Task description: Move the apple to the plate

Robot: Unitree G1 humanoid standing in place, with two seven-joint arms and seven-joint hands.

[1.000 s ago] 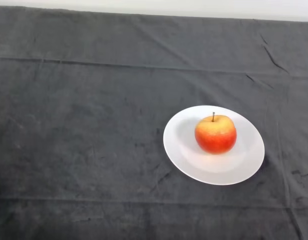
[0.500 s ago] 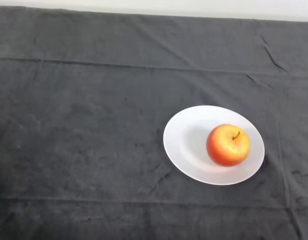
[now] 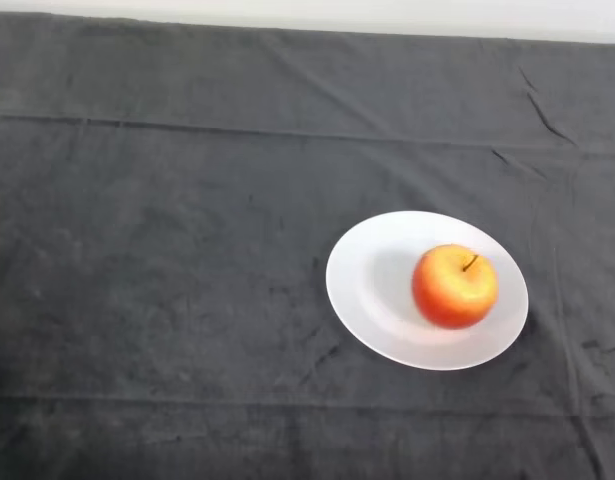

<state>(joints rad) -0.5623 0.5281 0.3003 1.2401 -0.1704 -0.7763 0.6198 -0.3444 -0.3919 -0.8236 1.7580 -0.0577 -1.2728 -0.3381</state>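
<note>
A red and yellow apple (image 3: 454,286) lies on the right half of a white plate (image 3: 372,290), right of the table's middle. Its stem points up and to the right, so the fruit is tilted. Nothing touches it.
A dark wrinkled cloth (image 3: 167,250) covers the whole table. Its far edge (image 3: 307,30) runs along the top of the view against a pale strip.
The apple rolled from the plate's middle toward its right side and tipped, stem now leaning right. Over the last half second it barely shifted.
</note>
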